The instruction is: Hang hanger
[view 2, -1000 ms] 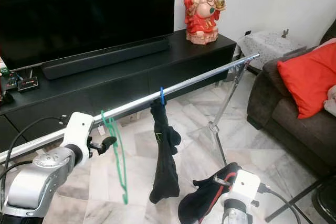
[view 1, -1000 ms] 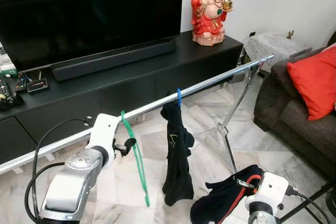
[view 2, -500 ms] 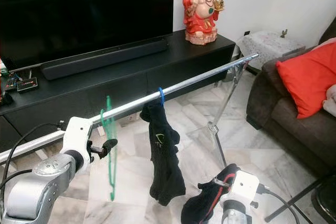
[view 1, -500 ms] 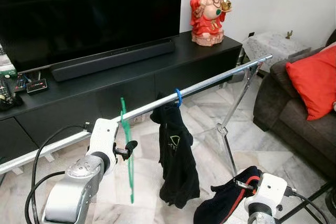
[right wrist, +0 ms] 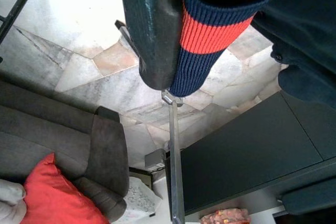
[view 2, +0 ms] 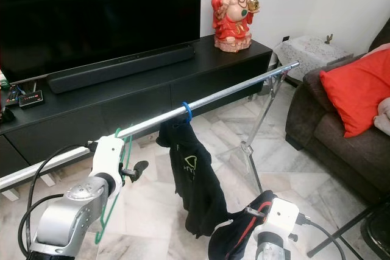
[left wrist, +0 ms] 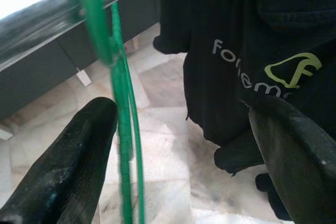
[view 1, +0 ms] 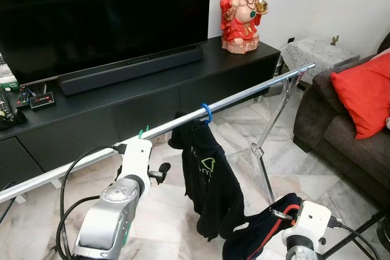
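Hanging green hanger (left wrist: 124,129) hooked over rail (view 1: 244,94), mostly hidden behind left gripper (left wrist: 178,145), jaws spread apart around it, right gripper (right wrist: 205,24) clamping a dark garment (view 2: 234,232).

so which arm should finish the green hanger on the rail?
Left. The left gripper is open around the green hanger, already hooked over the rail. The right gripper holds a garment down low.

Silver rail (view 1: 244,94) carries green hanger (left wrist: 122,103); blue hanger (view 1: 206,113) holds black shirt (view 1: 210,181).
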Robot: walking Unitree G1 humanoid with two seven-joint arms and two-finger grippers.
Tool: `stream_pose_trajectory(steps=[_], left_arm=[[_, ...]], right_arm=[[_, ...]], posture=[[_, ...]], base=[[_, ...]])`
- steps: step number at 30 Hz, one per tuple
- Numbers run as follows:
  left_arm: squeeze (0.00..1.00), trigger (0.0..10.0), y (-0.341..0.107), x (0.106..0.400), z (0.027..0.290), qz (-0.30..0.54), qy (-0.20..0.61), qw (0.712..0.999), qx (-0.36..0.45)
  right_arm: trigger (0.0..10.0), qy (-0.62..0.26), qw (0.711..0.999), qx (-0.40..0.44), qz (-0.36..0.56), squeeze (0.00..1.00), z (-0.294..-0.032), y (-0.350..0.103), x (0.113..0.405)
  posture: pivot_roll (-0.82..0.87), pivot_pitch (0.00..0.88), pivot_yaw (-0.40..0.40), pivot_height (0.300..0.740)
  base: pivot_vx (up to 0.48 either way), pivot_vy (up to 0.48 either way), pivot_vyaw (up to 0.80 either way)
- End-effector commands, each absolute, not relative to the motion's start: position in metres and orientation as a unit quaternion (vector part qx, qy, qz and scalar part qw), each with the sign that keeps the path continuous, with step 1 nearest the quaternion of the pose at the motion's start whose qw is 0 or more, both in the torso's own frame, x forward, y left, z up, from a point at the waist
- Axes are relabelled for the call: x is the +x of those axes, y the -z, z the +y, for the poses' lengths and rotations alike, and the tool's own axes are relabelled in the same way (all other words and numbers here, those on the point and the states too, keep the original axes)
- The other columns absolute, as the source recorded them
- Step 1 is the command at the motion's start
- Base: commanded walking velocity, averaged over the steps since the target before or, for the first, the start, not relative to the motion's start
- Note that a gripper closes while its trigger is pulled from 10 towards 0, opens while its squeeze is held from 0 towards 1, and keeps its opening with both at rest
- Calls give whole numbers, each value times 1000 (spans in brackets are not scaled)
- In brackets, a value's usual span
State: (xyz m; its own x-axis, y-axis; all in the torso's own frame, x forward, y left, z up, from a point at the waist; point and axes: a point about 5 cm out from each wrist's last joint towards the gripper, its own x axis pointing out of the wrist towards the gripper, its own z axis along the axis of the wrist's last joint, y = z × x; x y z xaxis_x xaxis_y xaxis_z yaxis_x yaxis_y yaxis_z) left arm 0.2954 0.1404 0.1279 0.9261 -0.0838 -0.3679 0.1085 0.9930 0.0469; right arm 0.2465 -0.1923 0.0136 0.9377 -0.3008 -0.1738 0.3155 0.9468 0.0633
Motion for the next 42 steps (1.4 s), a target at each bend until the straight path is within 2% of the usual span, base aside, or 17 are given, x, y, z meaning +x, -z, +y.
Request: stream_pose_trajectory(steps=[1,15,16,17,18,19,20,21,42], left_arm=[[0,10000,-125,298,144,184,34,981,45],[0,10000,-113,309,151,157,13,986,64],[0,9686,-112,310,149,154,16,986,60],[0,6902,-112,310,149,153,18,986,59],[0,6902,-112,311,148,153,19,986,59],[0,1765,-111,311,148,152,21,986,59],[0,1765,-111,311,148,152,21,986,59],[0,0,-110,313,146,148,27,987,59],[0,0,-106,315,148,149,28,986,67]], right_arm=[[10000,155,985,44,66,0,-191,-18,250],[10000,153,985,45,68,0,-190,-17,251],[10000,153,985,44,69,0,-190,-17,251],[10000,153,985,44,69,0,-190,-17,251],[10000,152,985,44,69,0,-190,-17,251],[10000,152,985,44,69,0,-190,-17,250],[10000,152,985,44,69,0,-190,-17,250],[10000,152,985,44,69,0,-190,-17,250],[10000,149,985,43,75,0,-189,-15,250]], posture=[[129,10,20,740],[128,10,18,740],[126,10,17,740],[126,10,17,740],[126,10,17,740],[124,10,18,740],[124,10,18,740],[124,10,18,740],[122,8,17,740]], base=[[0,0,0],[0,0,0],[0,0,0],[0,0,0],[0,0,0],[0,0,0],[0,0,0],[0,0,0],[0,0,0]])
